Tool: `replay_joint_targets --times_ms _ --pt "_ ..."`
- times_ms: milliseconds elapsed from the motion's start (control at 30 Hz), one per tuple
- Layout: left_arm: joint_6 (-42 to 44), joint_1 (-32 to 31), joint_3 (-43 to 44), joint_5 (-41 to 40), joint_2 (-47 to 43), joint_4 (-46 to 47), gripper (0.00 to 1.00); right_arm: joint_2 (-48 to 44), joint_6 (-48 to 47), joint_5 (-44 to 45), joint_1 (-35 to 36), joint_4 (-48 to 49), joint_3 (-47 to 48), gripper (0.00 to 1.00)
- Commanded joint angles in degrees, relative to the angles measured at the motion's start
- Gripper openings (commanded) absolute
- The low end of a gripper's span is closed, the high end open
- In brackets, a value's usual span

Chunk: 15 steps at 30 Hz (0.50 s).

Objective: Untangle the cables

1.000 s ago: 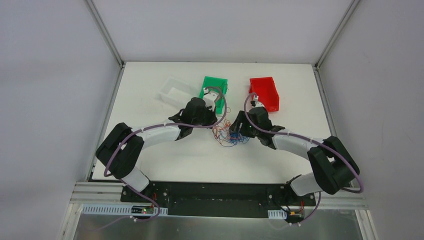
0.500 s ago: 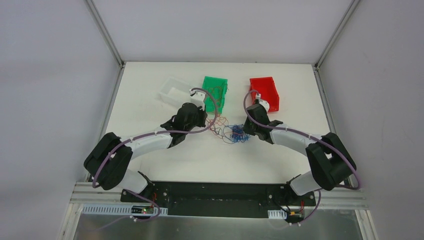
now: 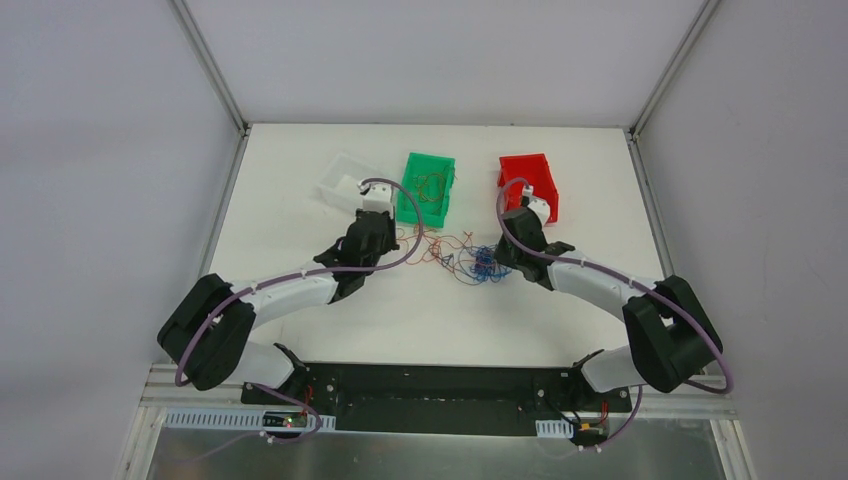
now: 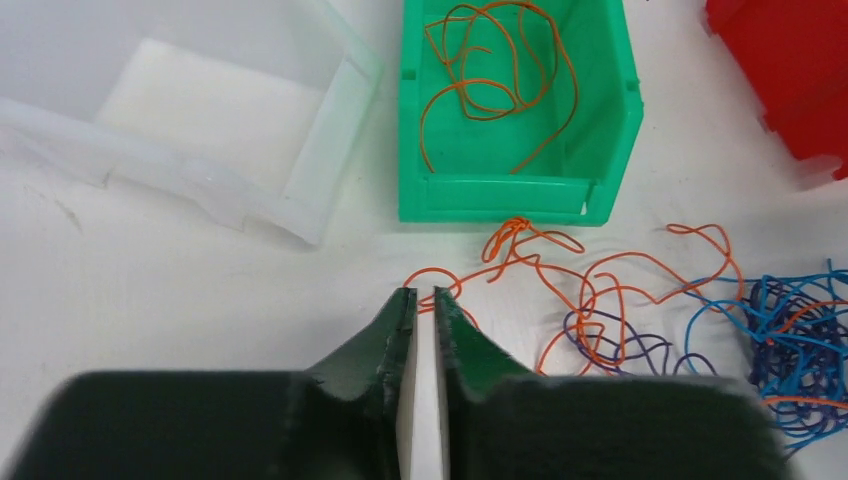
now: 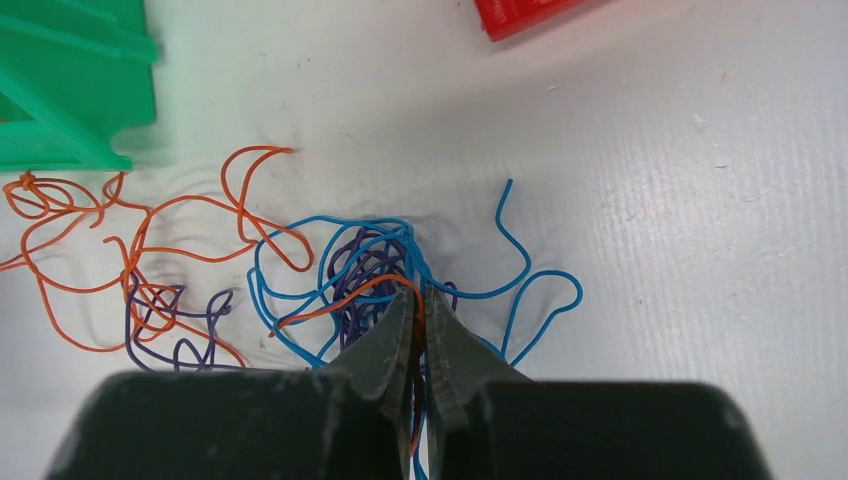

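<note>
The cables [image 3: 468, 263] lie as a loose tangle of orange, blue and purple wires on the white table between my two grippers. In the right wrist view, my right gripper [image 5: 420, 292] is shut on the blue and purple clump [image 5: 365, 262]. An orange strand runs between its jaws. In the left wrist view, my left gripper [image 4: 425, 295] stands open by a narrow gap through which the bare table shows. An orange loop [image 4: 520, 250] lies just past its tips. One more orange wire [image 4: 490, 70] sits coiled inside the green bin [image 4: 520, 195].
Three bins stand in a row behind the tangle: a clear one [image 3: 345, 180] on the left, the green one [image 3: 410, 190] in the middle and a red one [image 3: 528, 185] on the right. The red bin's corner [image 5: 520, 15] is near my right gripper.
My left arm has drawn back to the left from the green bin and its jaws have parted slightly. My right gripper has shut on the tangle, and the orange strands now spread out leftward.
</note>
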Motion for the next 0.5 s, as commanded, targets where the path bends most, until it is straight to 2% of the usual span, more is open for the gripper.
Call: replay_joint_targets --times_ms 0,33,67,100,167,267,467 --pt "0.3 -0.5 3.7 2.3 1.9 -1.6 0.36 -3.7 0.2 2.1 -0.7 -0.4 -1.0 0.0" --pt "-0.6 -0.5 7.3 4.1 4.0 -6.1 0.52 -3.7 0.1 1.8 -0.7 -0.1 -1.1 0.0" --pt "-1.9 -0.5 10.8 4.9 6.8 -10.9 0.63 -3.6 0.1 1.5 -0.7 0.0 -1.1 0.01" --pt "-3.2 -0.5 13.6 5.1 9.3 -14.6 0.67 -3.4 0.0 1.1 -0.7 0.0 -1.0 0.01" --pt "-6.2 -0.5 17.2 4.1 12.9 -19.9 0.72 -3.0 0.0 0.7 -0.7 0.0 -0.8 0.01" --pt "-8.2 -0.2 19.1 4.1 15.1 -22.8 0.79 -3.2 0.0 0.3 -0.7 0.1 -0.8 0.01" --pt "-10.3 0.9 21.6 8.5 18.8 -25.7 0.78 -3.5 0.1 0.0 -0.7 0.5 -1.0 0.01"
